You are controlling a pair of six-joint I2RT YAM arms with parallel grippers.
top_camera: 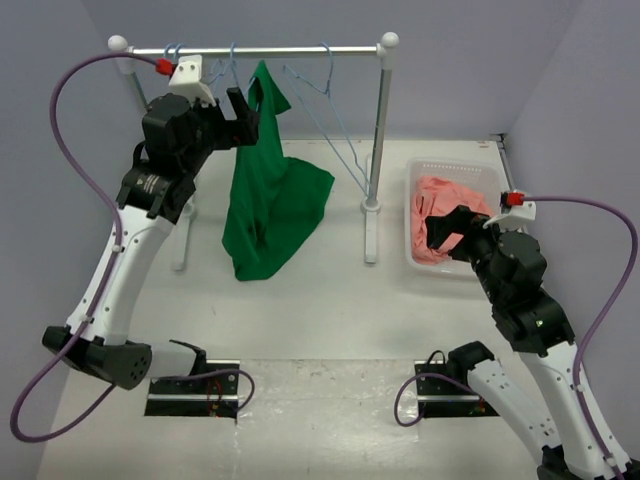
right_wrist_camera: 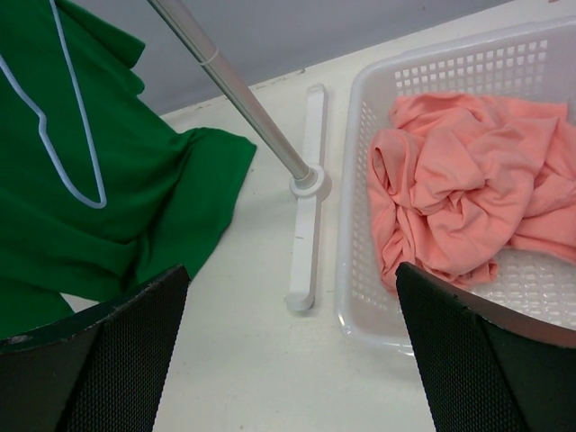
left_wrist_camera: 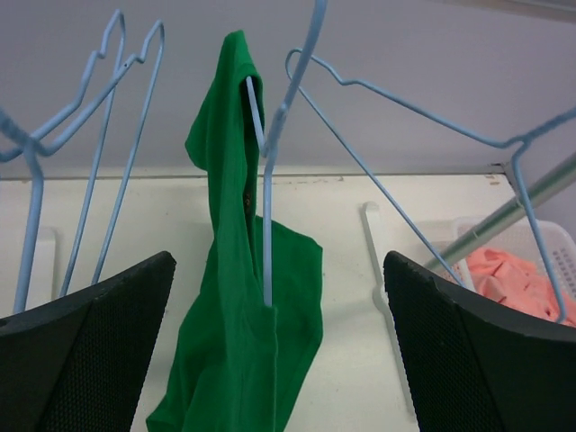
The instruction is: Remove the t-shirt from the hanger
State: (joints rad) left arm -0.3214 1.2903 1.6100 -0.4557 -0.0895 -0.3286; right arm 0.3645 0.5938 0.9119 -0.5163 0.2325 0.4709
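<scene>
Hanging off hanger (left_wrist_camera: 267,216) on rail (top_camera: 300,49), t-shirt (top_camera: 270,200) droops, bunched along one wire arm. Cloth soft, light, crumpling; likely to snag, and hanger to swing. Best hold: fabric fold high near hook. Left gripper (top_camera: 243,118) jaws wide apart beside t-shirt, empty; right gripper (top_camera: 437,228) jaws apart, empty, near basket (top_camera: 430,168).

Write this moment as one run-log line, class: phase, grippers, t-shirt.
phase: pre-grasp | left gripper: open, beside t-shirt, holding nothing | right gripper: open, by basket | t-shirt: on hanger, on rail
</scene>
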